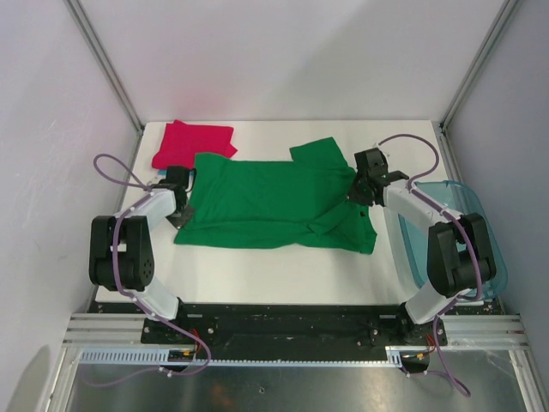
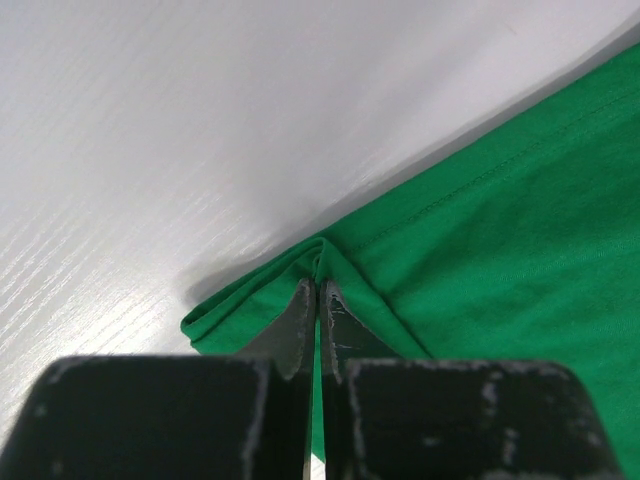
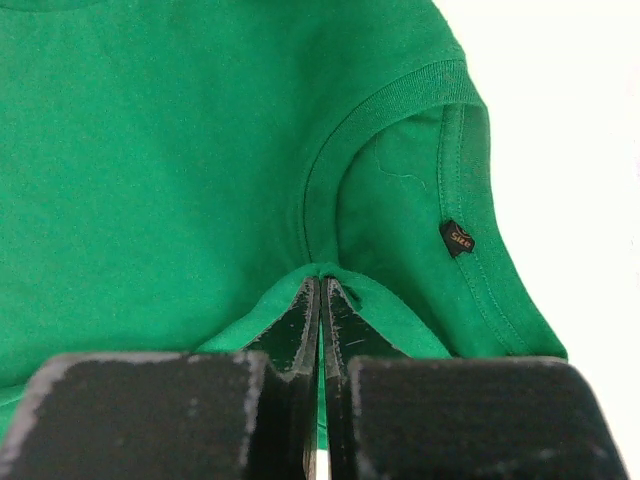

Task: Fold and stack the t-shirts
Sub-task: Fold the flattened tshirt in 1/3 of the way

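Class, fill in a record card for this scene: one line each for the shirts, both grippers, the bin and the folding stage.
green t-shirt: mid-table, being folded
magenta-red t-shirt: folded, far left corner of the table
left gripper: jaws shut on a pinch of the green t-shirt's hem edge
right gripper: jaws shut on cloth by its collar
plastic bin: at the table's right edge
stage: green t-shirt gripped at both ends
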Motion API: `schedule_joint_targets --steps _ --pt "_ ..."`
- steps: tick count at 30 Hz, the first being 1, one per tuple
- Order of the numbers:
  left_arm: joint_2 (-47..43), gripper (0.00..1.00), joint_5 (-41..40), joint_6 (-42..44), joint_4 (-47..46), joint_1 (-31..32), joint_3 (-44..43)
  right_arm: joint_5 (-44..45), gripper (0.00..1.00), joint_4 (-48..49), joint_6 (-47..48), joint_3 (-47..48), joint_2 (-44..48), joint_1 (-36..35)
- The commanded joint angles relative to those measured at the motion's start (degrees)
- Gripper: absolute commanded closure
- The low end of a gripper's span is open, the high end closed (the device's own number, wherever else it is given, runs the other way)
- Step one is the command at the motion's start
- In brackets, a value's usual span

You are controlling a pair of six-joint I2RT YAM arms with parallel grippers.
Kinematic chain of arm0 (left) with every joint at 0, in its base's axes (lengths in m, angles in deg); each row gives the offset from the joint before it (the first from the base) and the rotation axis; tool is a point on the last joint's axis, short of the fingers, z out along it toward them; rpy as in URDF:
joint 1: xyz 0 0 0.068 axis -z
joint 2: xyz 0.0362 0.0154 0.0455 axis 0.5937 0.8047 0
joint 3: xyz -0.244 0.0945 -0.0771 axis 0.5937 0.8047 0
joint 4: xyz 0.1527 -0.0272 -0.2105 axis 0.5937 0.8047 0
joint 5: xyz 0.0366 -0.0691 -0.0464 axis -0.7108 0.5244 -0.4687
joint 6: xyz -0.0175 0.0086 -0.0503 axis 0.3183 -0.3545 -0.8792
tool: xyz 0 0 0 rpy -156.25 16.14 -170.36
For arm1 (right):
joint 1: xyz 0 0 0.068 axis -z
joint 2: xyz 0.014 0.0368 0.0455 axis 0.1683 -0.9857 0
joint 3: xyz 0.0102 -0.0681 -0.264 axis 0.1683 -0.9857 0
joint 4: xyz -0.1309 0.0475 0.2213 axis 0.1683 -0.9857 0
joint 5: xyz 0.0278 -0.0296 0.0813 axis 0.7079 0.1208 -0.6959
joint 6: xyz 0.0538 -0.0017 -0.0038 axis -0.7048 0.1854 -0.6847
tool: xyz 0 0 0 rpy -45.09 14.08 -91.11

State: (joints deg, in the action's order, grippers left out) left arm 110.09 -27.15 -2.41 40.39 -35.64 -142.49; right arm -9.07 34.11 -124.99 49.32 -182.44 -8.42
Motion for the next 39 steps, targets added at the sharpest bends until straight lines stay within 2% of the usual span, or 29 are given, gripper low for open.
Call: schedule_joint_targets --steps 1,18,27,29,30,31,32,34,36,39 --pt "-0.6 1.0 -0.3 1.1 -0.9 -0.6 -1.0 -0.1 1.0 2.9 0.8 2.3 0.9 0.4" --pt "-1.1 1.0 -0.3 0.8 -0.9 -0.6 -0.8 -1.9 1.0 5.1 2.1 7.4 -6.6 0.7" --pt "-2.1 1.0 0.0 1.0 -0.9 -2.6 -0.7 -2.2 1.0 6.2 3.2 7.6 -11.1 1.9" --pt "-1.8 1.0 0.6 1.3 -1.2 -2.7 -0.9 -2.4 0.96 6.5 4.0 7.8 -11.3 2.2" --pt "-1.5 0.98 1.0 1.6 -1.4 -2.7 -1.0 -2.5 0.88 6.3 4.4 8.0 -11.4 2.2" --pt "-1.3 0.93 1.5 2.1 -1.8 -2.7 -1.0 -2.5 0.77 6.0 4.9 8.3 -11.3 2.3" --pt "-1.0 0.83 2.1 2.6 -2.1 -2.7 -1.2 -2.5 0.66 5.6 5.4 8.6 -11.0 2.2" --pt "-1.2 0.55 3.2 3.5 -2.9 -2.7 -1.3 -2.4 0.48 4.8 6.1 8.9 -9.8 2.1" --pt "-2.4 0.39 3.7 4.2 -3.7 -2.7 -1.1 -2.4 0.41 3.6 6.5 9.1 -8.2 1.8" --pt "-5.5 0.29 3.6 5.0 -4.0 -2.7 -0.7 -2.2 0.41 1.0 6.5 9.0 -5.7 0.5"
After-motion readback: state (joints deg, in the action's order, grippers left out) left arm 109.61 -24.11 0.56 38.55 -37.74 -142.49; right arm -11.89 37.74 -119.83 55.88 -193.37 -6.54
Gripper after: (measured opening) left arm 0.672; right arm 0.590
